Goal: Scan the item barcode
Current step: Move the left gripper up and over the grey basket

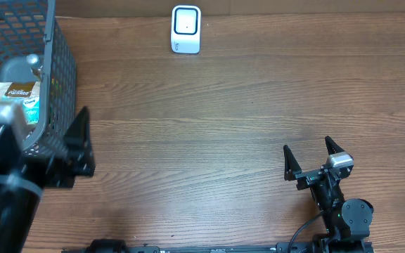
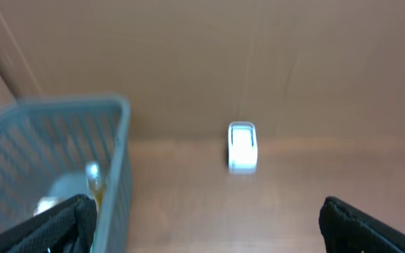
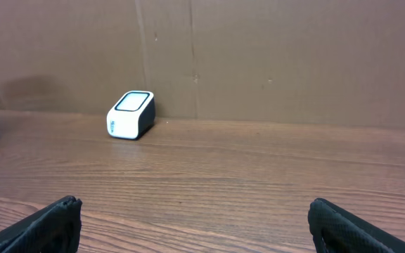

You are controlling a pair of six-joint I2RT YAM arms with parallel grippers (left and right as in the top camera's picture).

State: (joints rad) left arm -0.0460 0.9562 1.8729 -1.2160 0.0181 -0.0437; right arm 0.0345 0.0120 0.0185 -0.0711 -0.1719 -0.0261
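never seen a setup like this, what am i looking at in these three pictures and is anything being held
Two robot arms work at a brown wooden table. One picture looks down from above; the other two come from cameras on each wrist, so the black shapes at their bottom corners are that arm's own fingers. The left gripper sits beside a grey mesh basket holding packaged items. The right gripper is near the front edge. At the far edge stands a small white barcode scanner. Both grippers are open and empty.

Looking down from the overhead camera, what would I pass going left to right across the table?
Grey basket holding packaged items → left gripper → white scanner → right gripper, open and empty.
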